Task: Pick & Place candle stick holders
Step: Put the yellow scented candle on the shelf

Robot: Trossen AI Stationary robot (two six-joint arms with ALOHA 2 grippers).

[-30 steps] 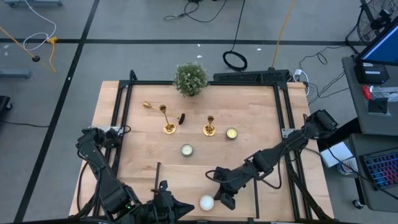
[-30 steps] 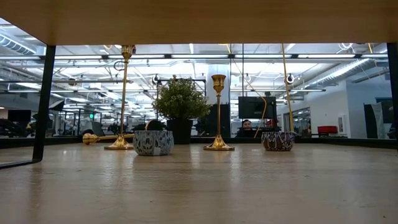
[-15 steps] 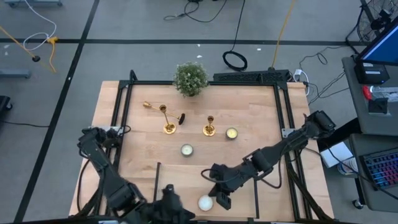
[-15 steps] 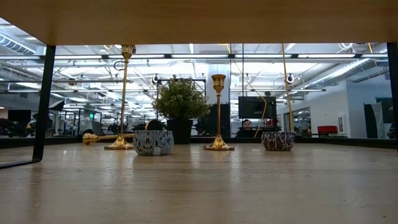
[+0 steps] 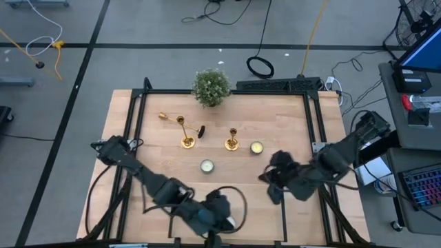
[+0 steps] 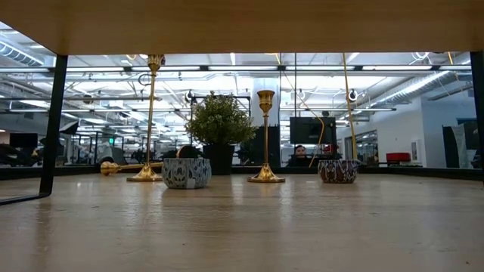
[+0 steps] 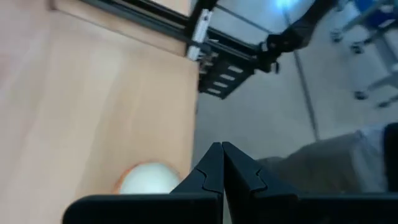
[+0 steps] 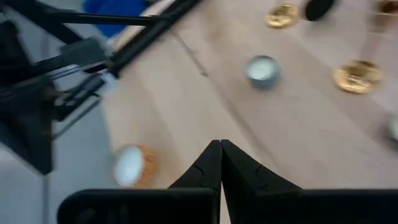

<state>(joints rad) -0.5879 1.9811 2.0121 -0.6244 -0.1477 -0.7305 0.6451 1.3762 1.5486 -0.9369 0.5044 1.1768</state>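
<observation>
Two gold candle stick holders stand upright on their round bases at the table's far middle: one on the left (image 5: 186,140) (image 6: 149,113), one on the right (image 5: 231,143) (image 6: 265,136). A third (image 5: 163,116) (image 6: 125,168) lies on its side behind the left one. My left gripper (image 5: 227,215) (image 7: 222,155) is shut and empty at the near edge, over a white candle (image 7: 146,180). My right gripper (image 5: 270,184) (image 8: 221,152) is shut and empty above the table's right middle, to the near right of the holders.
A potted plant (image 5: 211,87) stands at the far edge. Two tealights sit near the holders, one in front (image 5: 207,165) and one to the right (image 5: 256,147). The black underside of the lying holder's base shows between the upright holders. A black frame (image 5: 311,117) runs along the table's sides.
My left arm has reached out along the near edge toward the table's right, and its gripper now covers the white candle. My right gripper has drawn back from the near edge, going up and toward the table's right and far side. The holders have stayed put.
</observation>
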